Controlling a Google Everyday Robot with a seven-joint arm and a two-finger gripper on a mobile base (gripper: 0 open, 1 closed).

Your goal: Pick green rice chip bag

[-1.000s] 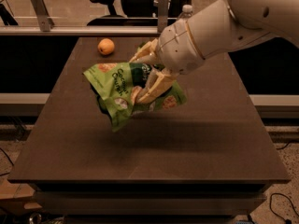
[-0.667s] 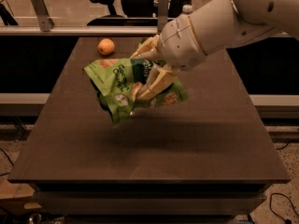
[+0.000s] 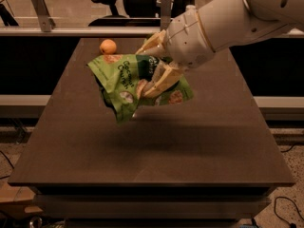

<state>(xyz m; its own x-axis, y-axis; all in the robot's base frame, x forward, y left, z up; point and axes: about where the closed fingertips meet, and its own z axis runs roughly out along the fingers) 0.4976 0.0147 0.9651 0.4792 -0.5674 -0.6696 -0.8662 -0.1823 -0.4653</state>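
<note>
The green rice chip bag (image 3: 124, 85) is a crinkly light-green pouch with white lettering and pictured round chips. It hangs in the air above the middle of the dark table (image 3: 156, 146), crumpled and tilted, and casts a shadow on the top. My gripper (image 3: 153, 69) comes in from the upper right on a white arm. Its tan fingers (image 3: 161, 80) are closed across the bag's right half and hold it clear of the table.
A small orange fruit (image 3: 108, 46) sits at the table's far left edge. Behind the table runs a metal rail (image 3: 71, 31) with posts, and an office chair (image 3: 107, 1) stands beyond it. Cables lie on the floor at the corners.
The gripper has lifted the bag a little higher and slightly toward the back of the table. The grip on the bag is unchanged. The orange has not moved.
</note>
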